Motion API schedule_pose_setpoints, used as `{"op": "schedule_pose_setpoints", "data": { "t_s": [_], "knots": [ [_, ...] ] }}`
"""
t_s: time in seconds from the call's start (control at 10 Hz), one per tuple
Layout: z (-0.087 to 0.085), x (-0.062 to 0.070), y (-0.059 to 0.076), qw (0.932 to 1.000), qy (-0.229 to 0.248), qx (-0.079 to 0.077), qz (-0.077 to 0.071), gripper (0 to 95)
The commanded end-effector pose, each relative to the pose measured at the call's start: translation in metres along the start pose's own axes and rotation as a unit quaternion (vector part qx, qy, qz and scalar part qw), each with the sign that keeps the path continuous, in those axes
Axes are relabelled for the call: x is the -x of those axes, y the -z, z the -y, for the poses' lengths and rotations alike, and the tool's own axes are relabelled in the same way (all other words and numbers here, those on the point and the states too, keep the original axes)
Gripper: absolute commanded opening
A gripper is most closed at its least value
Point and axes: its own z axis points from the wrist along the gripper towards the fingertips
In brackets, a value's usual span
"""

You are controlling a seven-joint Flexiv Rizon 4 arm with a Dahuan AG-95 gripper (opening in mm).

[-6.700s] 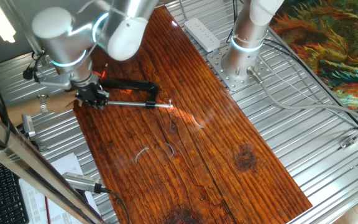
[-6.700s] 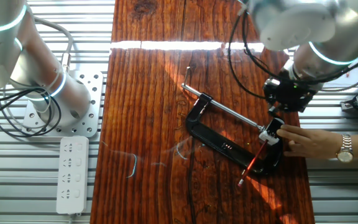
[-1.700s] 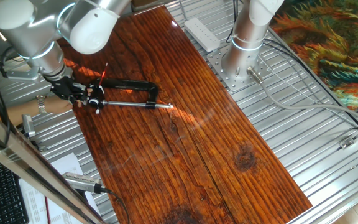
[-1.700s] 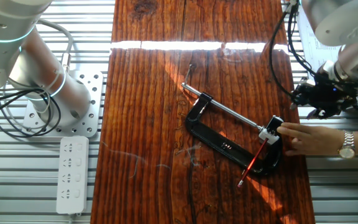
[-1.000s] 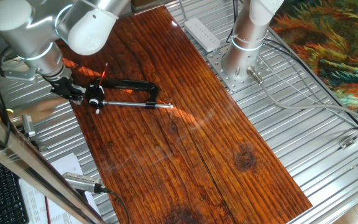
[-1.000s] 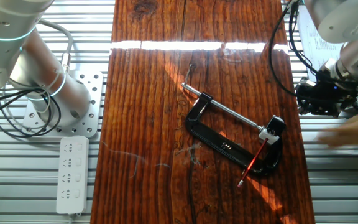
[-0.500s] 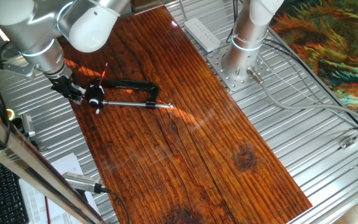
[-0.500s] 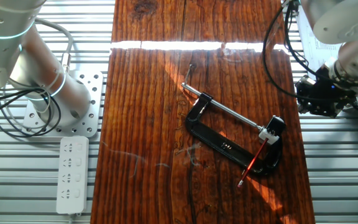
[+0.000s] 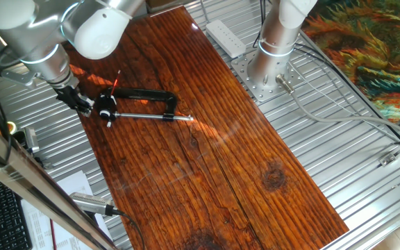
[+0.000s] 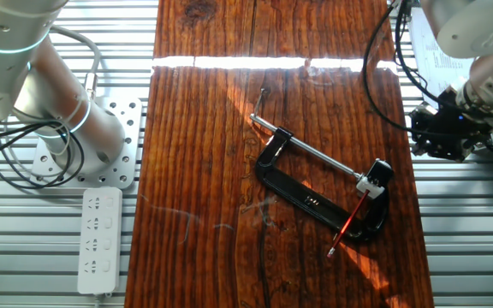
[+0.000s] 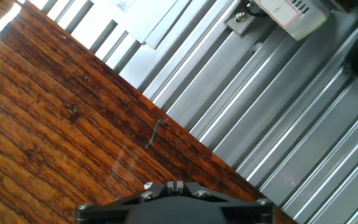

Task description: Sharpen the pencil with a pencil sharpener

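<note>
The small black pencil sharpener [image 10: 380, 172] [image 9: 105, 105] sits at the end of the silver screw rod [image 10: 315, 154] of a black C-clamp [image 10: 308, 198] [image 9: 148, 95] on the wooden board [image 10: 229, 103]. The red pencil [image 10: 349, 224] [image 9: 115, 78] runs from the sharpener across the clamp's end, tip pointing away. My gripper [image 10: 439, 141] [image 9: 73, 99] hovers beside the board's edge, a short way from the sharpener and apart from it. In the hand view the fingertips [image 11: 174, 185] stand together with nothing between them; sharpener and pencil are out of that view.
A second arm's base [image 10: 67, 128] and a white power strip [image 10: 98, 238] stand on the slatted metal table [image 10: 469, 257] on the far side of the board. Papers [image 10: 435, 47] lie near my arm. A white box [image 11: 289, 14] lies on the slats.
The person's hand that held the sharpener has pulled away out of view. My gripper, earlier right at the sharpener, has moved off past the board's edge and now barely shifts.
</note>
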Motion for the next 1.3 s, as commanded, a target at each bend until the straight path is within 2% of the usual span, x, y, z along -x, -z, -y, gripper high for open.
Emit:
{"op": "schedule_pose_setpoints", "data": {
  "t_s": [0.1, 0.2, 0.3, 0.4, 0.5, 0.6, 0.7, 0.8, 0.9, 1.0, 1.2, 1.3],
  "knots": [
    [-0.001, 0.001, 0.001, 0.9968, -0.08, -0.001, -0.001, 0.0],
    [-0.001, 0.001, 0.001, 0.9905, -0.137, -0.006, -0.003, 0.0],
    [0.0, 0.0, 0.002, 0.9763, -0.216, -0.017, 0.0, 0.0],
    [0.0, -0.001, 0.003, 0.9628, -0.268, -0.031, -0.001, 0.0],
    [0.0, -0.001, 0.004, 0.9573, -0.287, -0.035, -0.003, 0.0],
    [0.0, -0.003, 0.005, 0.944, -0.328, -0.038, 0.012, 0.0],
    [-0.001, -0.007, 0.006, 0.9274, -0.372, -0.038, 0.017, 0.0],
    [-0.001, -0.008, 0.006, 0.9235, -0.381, -0.037, 0.016, 0.0],
    [-0.005, -0.015, 0.01, 0.9157, -0.4, -0.037, 0.015, 0.0],
    [-0.012, -0.027, 0.019, 0.9116, -0.409, -0.037, 0.024, 0.0],
    [-0.021, -0.044, 0.024, 0.9125, -0.407, -0.037, 0.024, 0.0],
    [-0.037, -0.061, 0.023, 0.9154, -0.399, -0.044, 0.035, 0.0]
  ]
}}
